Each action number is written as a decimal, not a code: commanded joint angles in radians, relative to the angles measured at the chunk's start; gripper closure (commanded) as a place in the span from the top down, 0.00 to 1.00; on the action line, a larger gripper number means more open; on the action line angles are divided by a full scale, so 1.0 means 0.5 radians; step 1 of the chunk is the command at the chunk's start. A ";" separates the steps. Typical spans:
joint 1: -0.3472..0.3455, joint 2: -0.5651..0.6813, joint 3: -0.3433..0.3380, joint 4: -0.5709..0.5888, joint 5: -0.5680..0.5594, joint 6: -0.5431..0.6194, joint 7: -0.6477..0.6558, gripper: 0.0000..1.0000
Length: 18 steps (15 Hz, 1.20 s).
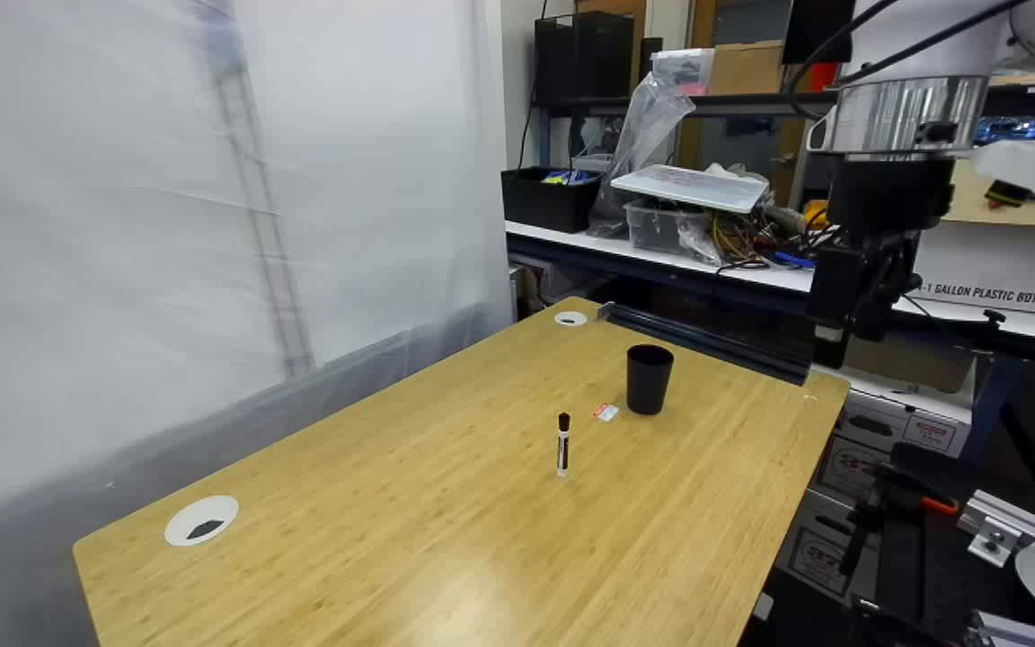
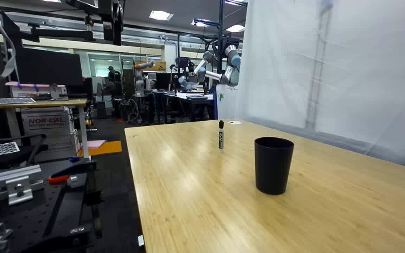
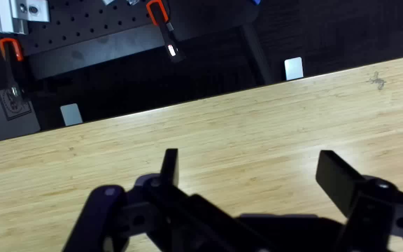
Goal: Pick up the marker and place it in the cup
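In both exterior views, the marker (image 1: 562,447) was seen standing on end, black cap uppermost, on the wooden table (image 1: 347,539), a little right of and below the middle of the frame. The cup (image 2: 274,168) was set upright to the right of the marker in both, apart from it. In an exterior view, a small red-and-white label (image 1: 605,412) was laid on the wood between the two, just beside the cup. At the lower left of that frame, a white disc (image 1: 181,514) was seen on the tabletop.

The gripper (image 3: 248,159) was shown at the bottom of the wrist view, with its fingers (image 3: 170,168) spread wide and the wood seen between their tips. In an exterior view, the robot arm (image 1: 913,108) was held at the upper right, pointed downward, with the gripper hung well apart from the marker and the cup.

In the wrist view, the table edge was seen slanting up from left to right; two orange-ended tools (image 3: 163,29) were shown above it at the upper left. A translucent curtain (image 1: 122,225) was hung at the left of an exterior frame, and a white box (image 1: 989,270) was placed at the right.
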 commanded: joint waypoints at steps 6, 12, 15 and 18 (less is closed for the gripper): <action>-0.010 -0.002 0.007 0.008 0.004 -0.004 -0.005 1.00; -0.010 -0.002 0.007 0.008 0.004 -0.004 -0.005 1.00; -0.010 -0.002 0.007 0.008 0.004 -0.004 -0.005 1.00; -0.009 0.027 -0.001 0.038 0.008 -0.010 -0.019 1.00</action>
